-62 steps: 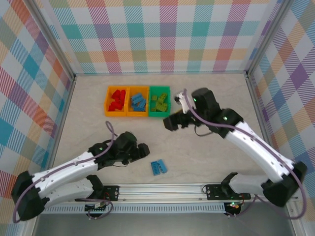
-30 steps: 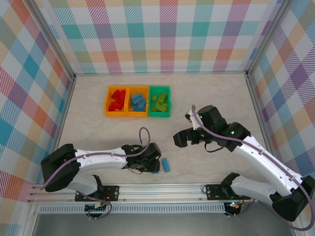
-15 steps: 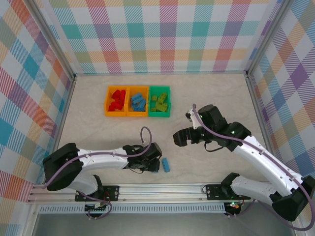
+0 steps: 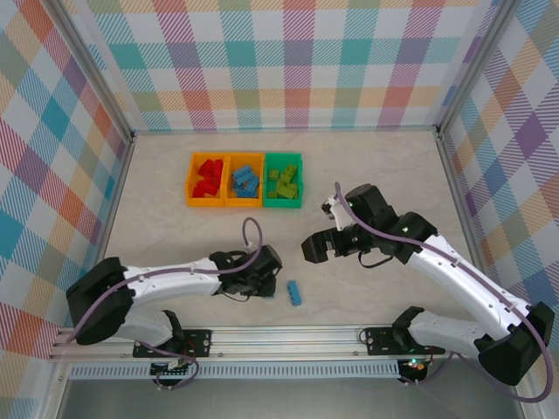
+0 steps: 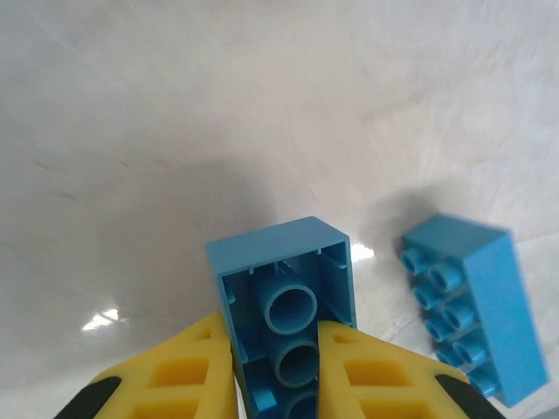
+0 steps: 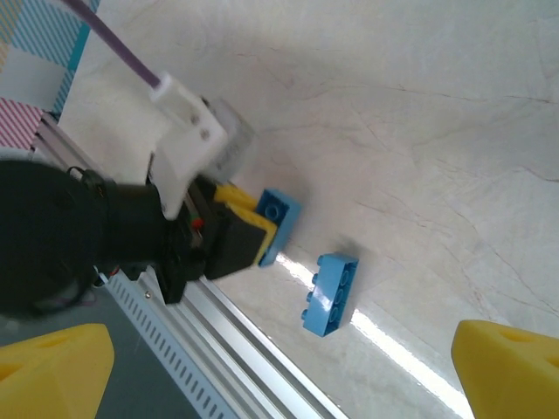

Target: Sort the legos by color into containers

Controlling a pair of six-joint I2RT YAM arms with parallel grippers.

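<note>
The left gripper [image 5: 273, 332] is clamped on a blue brick [image 5: 284, 262]. Its yellow fingers [image 5: 205, 367] press the two long sides, and the hollow underside faces the wrist camera. Gripping across the narrow width likely gives the pads flat walls to bite on. Whether the brick is clear of the table [image 4: 175, 236] I cannot tell. A second brick [image 5: 467, 305], also blue, lies on its side just beside the gripper's right finger, apart from the held one. It is probably left for a later pick.

The right gripper [image 4: 316, 247] hangs with its jaws spread wide and empty, off to the right of the left gripper and above the table. It seems to be waiting out of the way.

The bins stand in a row well beyond the left gripper. The left bin [image 4: 206, 204] holds red bricks [image 4: 208, 177], the middle bin [image 4: 244, 203] holds blue bricks [image 4: 245, 181], and the green bin [image 4: 282, 206] holds lime bricks [image 4: 283, 182]. By colour, the held brick belongs in the middle bin.
</note>
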